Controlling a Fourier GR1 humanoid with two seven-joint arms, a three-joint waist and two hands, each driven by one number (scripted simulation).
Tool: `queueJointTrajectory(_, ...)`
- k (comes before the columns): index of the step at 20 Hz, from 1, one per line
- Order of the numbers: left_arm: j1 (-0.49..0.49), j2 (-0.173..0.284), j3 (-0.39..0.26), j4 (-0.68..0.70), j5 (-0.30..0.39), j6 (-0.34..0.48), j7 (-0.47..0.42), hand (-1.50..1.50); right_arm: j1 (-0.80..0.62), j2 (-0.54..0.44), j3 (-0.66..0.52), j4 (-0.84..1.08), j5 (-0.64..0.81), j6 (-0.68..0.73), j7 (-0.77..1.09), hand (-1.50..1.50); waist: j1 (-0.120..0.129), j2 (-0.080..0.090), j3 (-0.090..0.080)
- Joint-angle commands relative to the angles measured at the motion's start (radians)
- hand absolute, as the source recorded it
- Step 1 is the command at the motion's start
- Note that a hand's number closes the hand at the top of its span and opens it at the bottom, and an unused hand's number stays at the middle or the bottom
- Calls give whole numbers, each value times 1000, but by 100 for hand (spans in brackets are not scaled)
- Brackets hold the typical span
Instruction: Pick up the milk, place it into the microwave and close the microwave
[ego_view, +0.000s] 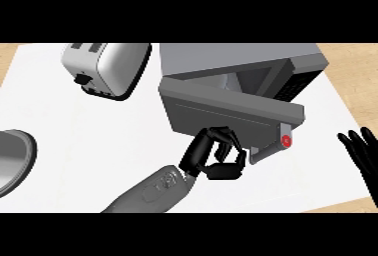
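The left hand (210, 155) comes up from the lower edge on a grey forearm (151, 190), its fingers (221, 135) curled against the lower edge of the microwave door (221, 107), the thumb bent below them. Whether it pinches the door or only presses it, I cannot tell; it holds no other thing.

The door stands partly open, swung out toward the view, with a grey handle and a red mark (286, 142) at its near right corner. Behind it sits the microwave (244, 60), grey on top, with a dark control panel on its right side. Through the gap above the door only a dark slice of the cavity shows, and what is in it cannot be made out. The milk shows nowhere in this view.

The right hand (363, 152) rests at the right edge, open, fingers up.

On the white desk (88, 150), a toaster (103, 67) lies to the left of the microwave, well apart from the hand. At the far left edge a grey pan (13, 160) is partly cut off; nothing shows in it.
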Motion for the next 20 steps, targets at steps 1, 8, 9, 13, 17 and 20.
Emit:
queueJointTrajectory(1,-58,-5,25,8,75,97,-34,150,-16,-31,0,-19,-16,22,27,-150,-29,9,0)
queueJointTrajectory(8,-162,-5,64,45,205,208,-3,-150,-72,-71,-47,-42,-67,16,59,-150,-65,17,2)
queueJointTrajectory(9,-171,-5,58,56,213,221,-8,-150,-89,-72,-45,-41,-64,3,73,-150,-61,21,2)
queueJointTrajectory(13,-225,-5,70,95,266,242,14,-150,-150,-130,-91,-62,-31,-8,72,-150,-85,29,2)
queueJointTrajectory(17,-204,-5,101,83,310,296,-9,-150,-213,-225,-193,-101,109,-68,40,150,-90,31,0)
queueJointTrajectory(20,-201,-5,109,64,346,323,-45,-150,-234,-230,-201,-109,130,-88,34,150,-92,33,0)
